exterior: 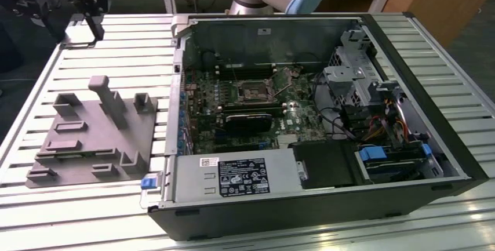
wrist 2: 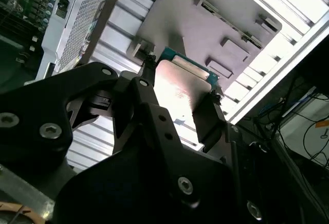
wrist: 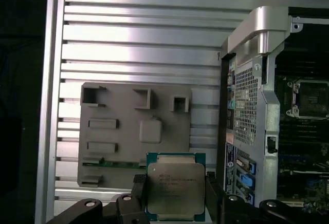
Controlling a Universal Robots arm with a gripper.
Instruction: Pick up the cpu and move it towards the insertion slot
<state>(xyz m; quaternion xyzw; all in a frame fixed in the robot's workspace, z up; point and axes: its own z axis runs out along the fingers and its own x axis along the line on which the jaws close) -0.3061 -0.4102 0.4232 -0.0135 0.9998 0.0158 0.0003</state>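
Silvery cpu (wrist: 176, 190) sits clamped between the pincer (wrist: 175, 182) fingers (above the grey fixture (wrist: 136, 131) on the counter (wrist: 144, 39)), well apart from the insertion slot (wrist: 310, 98).

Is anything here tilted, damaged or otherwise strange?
Nothing stands out. The end effector grips the cpu squarely by two edges; the grey fixture plate lies flat on the slatted table; the insertion slot looks intact.

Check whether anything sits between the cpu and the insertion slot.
Yes: the computer case's perforated metal wall stands between the cpu, clamped in the end effector, and the insertion slot. The slot itself looks uncovered.
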